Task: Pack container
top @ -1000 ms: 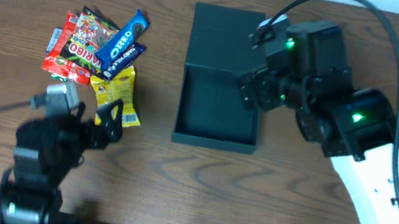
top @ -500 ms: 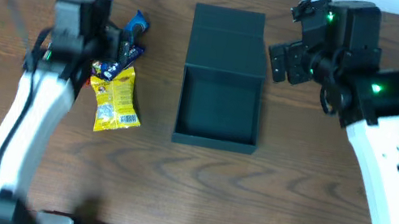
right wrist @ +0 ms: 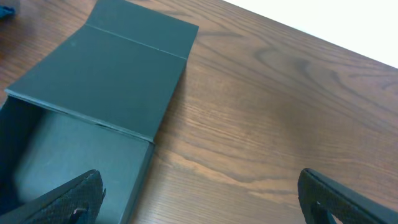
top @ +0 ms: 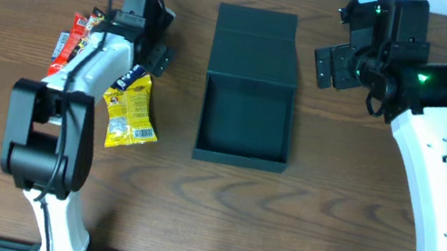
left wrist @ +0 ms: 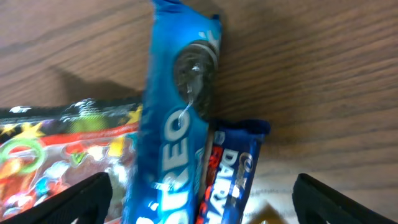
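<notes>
The dark teal-black container (top: pixel 244 125) sits open at mid-table, its flap lid (top: pixel 254 43) laid flat behind it; it also shows in the right wrist view (right wrist: pixel 74 155). A pile of snack packets lies at the left: a blue Oreo pack (left wrist: pixel 177 124), a dark blue bar (left wrist: pixel 227 174), a red Haribo bag (top: pixel 71 48) and a yellow packet (top: pixel 132 111). My left gripper (top: pixel 153 44) is open right over the Oreo pack, fingers on either side. My right gripper (top: pixel 331 66) is open and empty, above the table just right of the lid.
The wood table (top: pixel 330 200) runs to a white edge at the back. Black cables arch over both arms.
My left arm swung from the front left up to the snack pile and now hovers over the Oreo pack. My right gripper pulled back from the container's right wall.
</notes>
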`<state>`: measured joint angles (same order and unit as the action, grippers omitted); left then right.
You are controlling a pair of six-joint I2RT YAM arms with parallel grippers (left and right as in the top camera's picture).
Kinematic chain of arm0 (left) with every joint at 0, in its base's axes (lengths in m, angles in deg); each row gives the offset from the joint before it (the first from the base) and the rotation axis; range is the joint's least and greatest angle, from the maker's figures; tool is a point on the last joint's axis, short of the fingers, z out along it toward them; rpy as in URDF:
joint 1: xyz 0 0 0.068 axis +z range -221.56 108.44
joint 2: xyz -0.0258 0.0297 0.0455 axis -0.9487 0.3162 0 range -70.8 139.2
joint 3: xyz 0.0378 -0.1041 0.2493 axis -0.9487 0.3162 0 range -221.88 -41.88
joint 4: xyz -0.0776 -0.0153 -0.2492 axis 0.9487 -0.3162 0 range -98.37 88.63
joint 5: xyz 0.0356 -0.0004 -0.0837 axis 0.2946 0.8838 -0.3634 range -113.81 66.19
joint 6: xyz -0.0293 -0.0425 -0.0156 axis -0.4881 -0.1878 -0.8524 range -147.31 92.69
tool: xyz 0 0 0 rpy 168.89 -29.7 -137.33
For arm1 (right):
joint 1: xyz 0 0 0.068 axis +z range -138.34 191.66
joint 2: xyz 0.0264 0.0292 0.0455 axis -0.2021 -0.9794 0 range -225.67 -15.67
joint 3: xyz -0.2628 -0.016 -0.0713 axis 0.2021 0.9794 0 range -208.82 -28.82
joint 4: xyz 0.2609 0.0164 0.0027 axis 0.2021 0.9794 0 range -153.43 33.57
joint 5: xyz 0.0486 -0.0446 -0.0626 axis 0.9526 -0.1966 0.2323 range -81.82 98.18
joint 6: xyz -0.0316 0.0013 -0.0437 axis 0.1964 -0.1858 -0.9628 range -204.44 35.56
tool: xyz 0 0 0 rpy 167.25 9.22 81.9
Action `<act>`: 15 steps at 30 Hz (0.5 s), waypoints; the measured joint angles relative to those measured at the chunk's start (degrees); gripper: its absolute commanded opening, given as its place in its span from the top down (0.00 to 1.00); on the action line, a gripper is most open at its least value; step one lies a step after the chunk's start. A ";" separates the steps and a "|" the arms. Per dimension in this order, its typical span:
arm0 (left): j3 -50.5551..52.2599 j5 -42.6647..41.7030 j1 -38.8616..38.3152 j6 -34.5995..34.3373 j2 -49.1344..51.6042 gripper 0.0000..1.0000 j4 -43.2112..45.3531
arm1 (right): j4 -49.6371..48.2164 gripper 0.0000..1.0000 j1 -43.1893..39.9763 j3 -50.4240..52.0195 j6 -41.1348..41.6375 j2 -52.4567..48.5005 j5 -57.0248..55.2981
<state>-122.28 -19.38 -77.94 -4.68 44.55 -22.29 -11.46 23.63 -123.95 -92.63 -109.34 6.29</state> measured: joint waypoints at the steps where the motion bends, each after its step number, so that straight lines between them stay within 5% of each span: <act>1: 0.00 0.74 -0.15 0.44 0.74 0.11 0.52 | 0.02 0.01 -0.11 0.00 0.00 0.00 0.00; 15: -0.11 3.96 0.85 0.79 2.38 0.15 4.00 | 0.02 0.01 -0.11 0.00 -0.02 -0.04 0.00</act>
<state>-122.39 -15.42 -77.08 -3.89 46.93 -18.29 -11.44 23.52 -123.95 -92.65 -109.39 6.29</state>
